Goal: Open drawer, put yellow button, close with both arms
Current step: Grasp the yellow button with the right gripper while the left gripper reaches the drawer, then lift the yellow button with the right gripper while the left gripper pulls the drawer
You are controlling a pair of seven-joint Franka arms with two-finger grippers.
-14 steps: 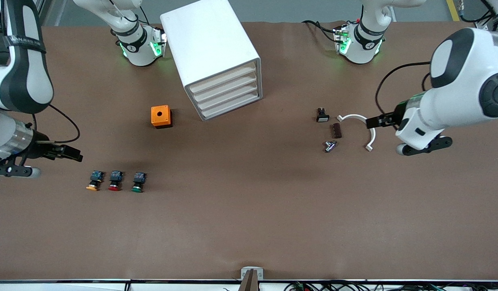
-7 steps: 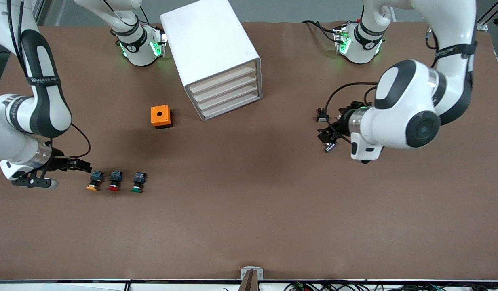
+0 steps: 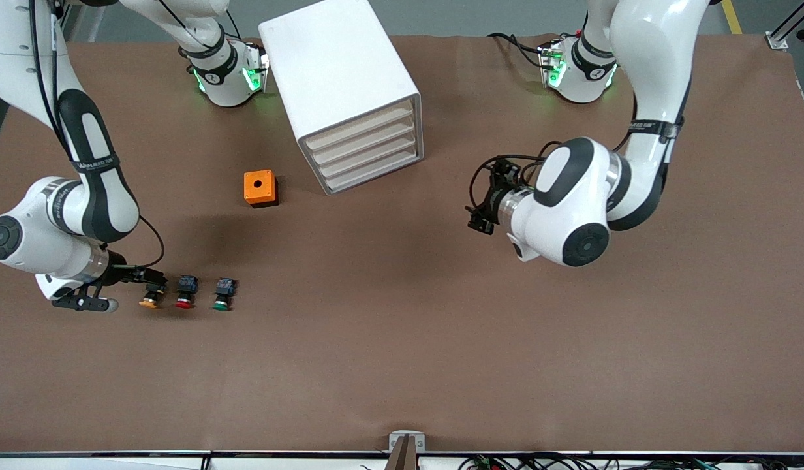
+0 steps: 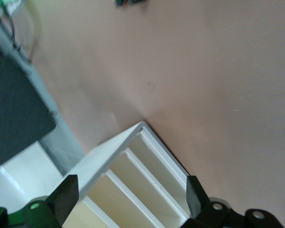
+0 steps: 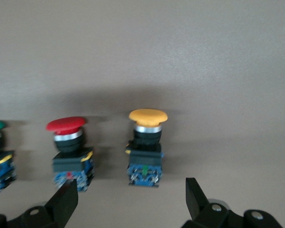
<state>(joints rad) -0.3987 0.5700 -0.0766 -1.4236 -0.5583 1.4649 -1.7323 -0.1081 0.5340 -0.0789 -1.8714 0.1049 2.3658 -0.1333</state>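
The yellow button (image 3: 149,302) lies on the table at the right arm's end, first in a row with a red-capped and a green-capped one. My right gripper (image 3: 153,283) is low right at its body, open, the button (image 5: 147,142) just ahead of the gripper (image 5: 131,202) and not between the fingers. The white cabinet (image 3: 340,85) stands mid-table with the drawer (image 3: 359,128) uppermost and all four drawers shut. My left gripper (image 3: 478,219) hangs open over bare table beside the cabinet. In the left wrist view the gripper (image 4: 131,199) points at the cabinet (image 4: 128,185).
A red button (image 3: 185,294) and a green button (image 3: 223,296) lie beside the yellow one. An orange box with a round hole (image 3: 260,188) sits near the cabinet's corner. The left arm's big elbow (image 3: 568,202) hangs over the table toward its own end.
The right gripper has come down towards the yellow button. The left arm has swung in from the table's end, now covering the small parts, its gripper closer to the cabinet.
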